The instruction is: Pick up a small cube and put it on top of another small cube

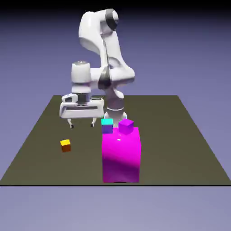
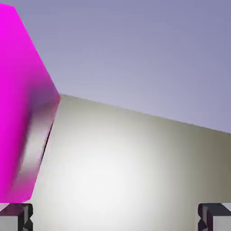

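Gripper fingers stand spread wide, with nothing between the tips (image 1: 82,125), above the table (image 1: 162,149). Going from the exterior view's left to its right, the orange cube (image 1: 65,145) comes first, lower than the hand and nearer the camera. Past the hand on the right comes the cyan-topped cube (image 1: 107,127), then the purple cube (image 1: 126,126); whether these two rest on the magenta block (image 1: 121,155) or behind it, I cannot tell. That block lies to the hand's right and nearer the camera. The cyan-topped cube appears to be the bright blue small cube, and shows only in the exterior view; the block may be hiding it from the hand. Judging by this, nothing is stacked yet: grasping, lifting and placing it all remain.
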`<state>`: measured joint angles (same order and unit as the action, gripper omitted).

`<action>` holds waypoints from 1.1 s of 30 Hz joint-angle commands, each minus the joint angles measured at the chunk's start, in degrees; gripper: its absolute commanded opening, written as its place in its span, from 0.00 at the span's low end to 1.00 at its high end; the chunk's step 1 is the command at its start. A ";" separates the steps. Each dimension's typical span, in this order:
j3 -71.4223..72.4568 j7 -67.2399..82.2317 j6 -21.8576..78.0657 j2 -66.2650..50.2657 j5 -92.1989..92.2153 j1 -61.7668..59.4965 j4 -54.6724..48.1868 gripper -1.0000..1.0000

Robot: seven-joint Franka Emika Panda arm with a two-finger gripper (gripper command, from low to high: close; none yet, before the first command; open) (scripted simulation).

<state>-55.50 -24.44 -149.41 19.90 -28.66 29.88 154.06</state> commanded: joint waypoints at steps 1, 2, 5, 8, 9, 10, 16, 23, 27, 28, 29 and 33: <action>0.09 1.63 -1.01 -0.56 -0.82 0.68 2.08 0.50; 0.63 3.08 -2.28 -1.03 -1.57 1.05 4.16 0.50; 2.23 7.44 -6.07 -2.44 -3.79 2.14 10.38 0.50; 3.83 11.80 -9.87 -3.84 -6.02 3.23 16.61 0.50; 4.36 13.25 -11.13 -4.31 -6.76 3.59 18.69 0.50; 4.90 14.70 -12.40 -4.78 -7.50 3.96 20.77 0.50; 11.32 16.76 -17.40 -9.32 -7.93 -1.86 21.53 0.50; 25.84 19.24 -25.24 -18.54 -3.16 -14.24 20.55 0.50; 34.14 20.66 -29.72 -23.81 -0.44 -21.32 19.99 0.50; 36.22 21.01 -30.85 -25.13 0.24 -23.09 19.85 0.50; 38.29 21.36 -31.97 -26.45 0.92 -24.85 19.71 0.50; 46.59 22.78 -36.45 -31.72 3.64 -31.93 19.15 0.50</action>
<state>-8.91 -1.66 -185.86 -11.81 -25.02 -2.05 173.20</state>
